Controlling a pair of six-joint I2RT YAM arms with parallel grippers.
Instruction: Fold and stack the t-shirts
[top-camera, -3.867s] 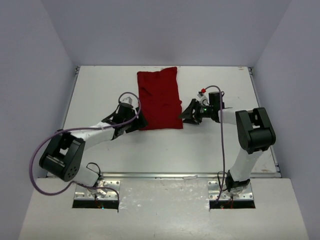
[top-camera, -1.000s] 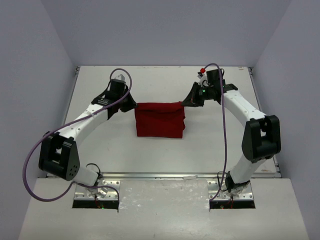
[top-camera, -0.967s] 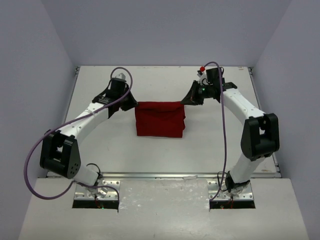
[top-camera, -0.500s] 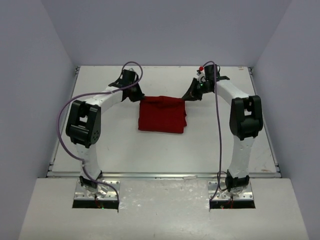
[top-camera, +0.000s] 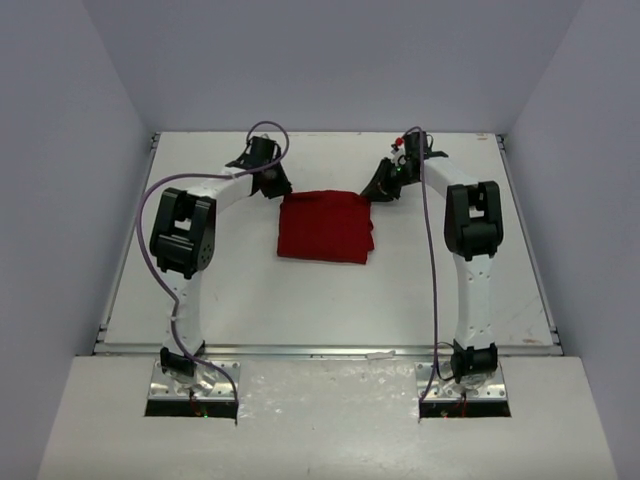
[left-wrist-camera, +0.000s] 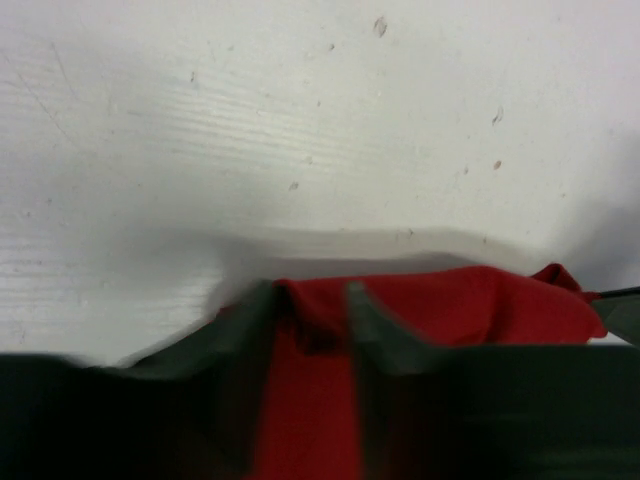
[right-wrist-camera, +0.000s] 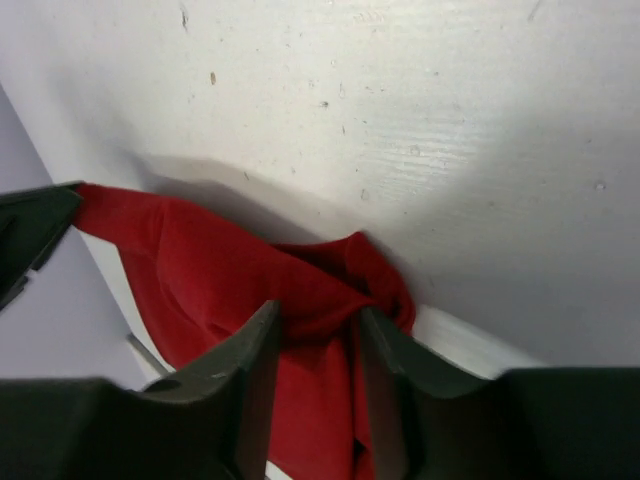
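The deep-red t-shirt (top-camera: 325, 228) lies folded as a rough rectangle on the middle of the white table (top-camera: 200, 290). My left gripper (top-camera: 279, 190) is at its far left corner and my right gripper (top-camera: 371, 192) at its far right corner. In the left wrist view the gripper (left-wrist-camera: 310, 300) is open around a bunched fold of the red cloth (left-wrist-camera: 450, 305). In the right wrist view the gripper (right-wrist-camera: 318, 318) is open around a gathered corner of the shirt (right-wrist-camera: 200, 260). Both arms reach far back, elbows raised.
Purple cables (top-camera: 150, 215) loop from both arms. Pale walls close the table at the back and both sides. The table's near edge runs along a metal rail (top-camera: 330, 350).
The long shirt has been folded in half to a short rectangle. In the last second both grippers moved toward the back wall, dragging the shirt's far edge a little farther away.
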